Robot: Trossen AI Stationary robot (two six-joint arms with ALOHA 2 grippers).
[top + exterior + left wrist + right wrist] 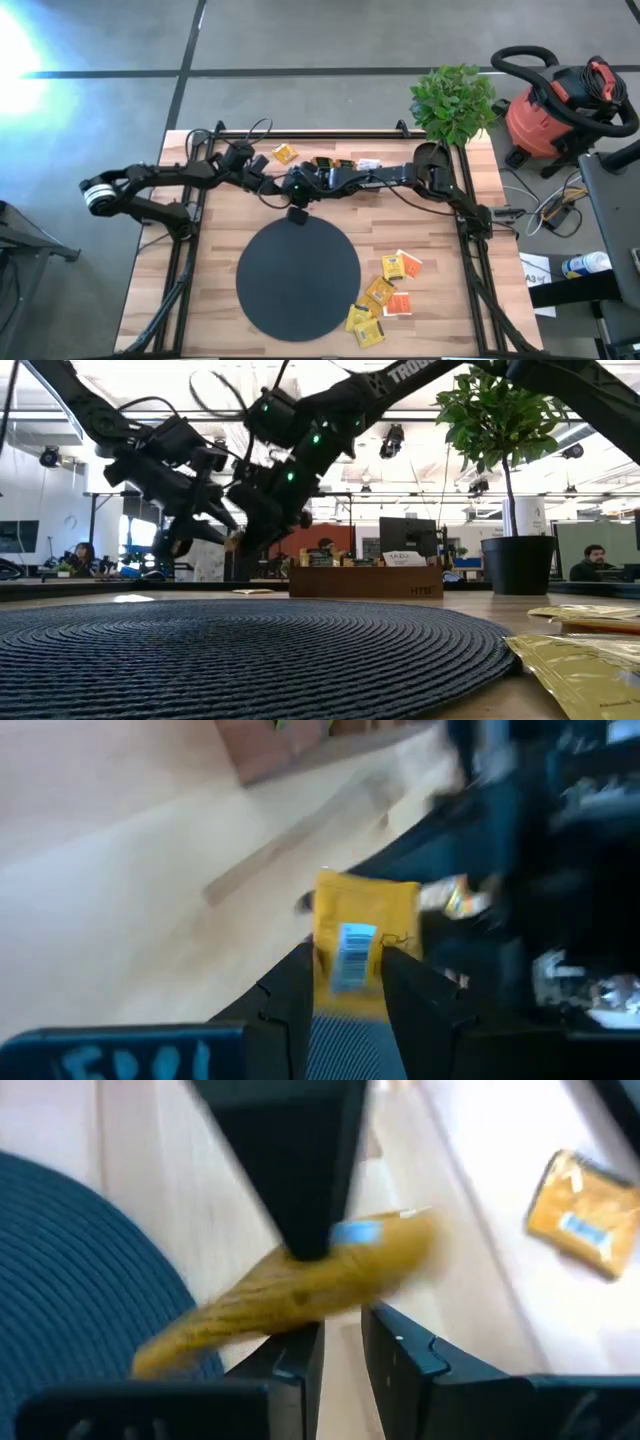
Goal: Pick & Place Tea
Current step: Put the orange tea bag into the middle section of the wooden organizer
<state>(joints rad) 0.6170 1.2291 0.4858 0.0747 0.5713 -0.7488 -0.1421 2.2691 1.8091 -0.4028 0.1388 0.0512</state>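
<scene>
One yellow tea sachet [365, 910] with a barcode label is up in the air over the far edge of the black disc [298, 280], with my left gripper [348, 970] shut on it. My right gripper [343, 1325] comes from the right. Its fingers stand a narrow gap apart just under the same sachet [290, 1295], and wood shows through the gap. In the high view the two grippers meet, left [272, 183] and right [300, 190]. Several more sachets [385, 295] lie flat on the table by the disc's near right edge. One sachet [285, 153] lies by the far edge. My left gripper pinches the sachet between its two fingers, one on each opposite side edge [325, 955], with the barcode face toward the wrist. The fingers slant down from the table's left. The sachet is bowed and lifted clear of the table. Whether my right gripper's fingertips touch the sachet, I cannot tell.
A brown wooden tray [335, 163] stands at the far middle, behind the grippers. A potted plant [453, 100] stands at the far right corner. The black frame rails [470, 260] run along the table's left and right sides.
</scene>
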